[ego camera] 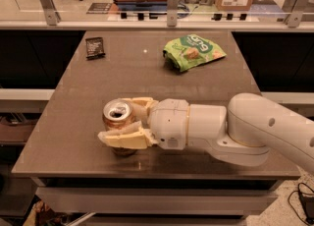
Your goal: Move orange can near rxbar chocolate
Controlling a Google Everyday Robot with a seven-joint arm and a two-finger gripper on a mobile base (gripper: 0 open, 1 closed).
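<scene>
- Has the orange can [117,114] inside the closing claw [116,120], with 1 finger behind the can and 1 in front, both closing in on its sides.
- Stands upright near the front-left of the worktop [147,77], base at or just off the surface; cannot tell which.
- Reads as grasp under way and carry not yet begun, with the rxbar chocolate [94,47] lying flat near the far-left corner, well apart from the can.
- Leaves 2 steps after the grasp by this reading: a carry toward the far left, then a set-down just beside the bar and not on top of it.
- Offers open room along that line, with only bare worktop between can and bar.
- Puts the green snack bag [194,51] at the far right of centre, well off that path.
- Calls for care at the goal: bar near both the left and far edges, with upright posts [46,1] just beyond the far edge, so little margin for overshoot.
- Sits close to the front edge at the can too, so a slip there could mean a fall off the worktop.
</scene>
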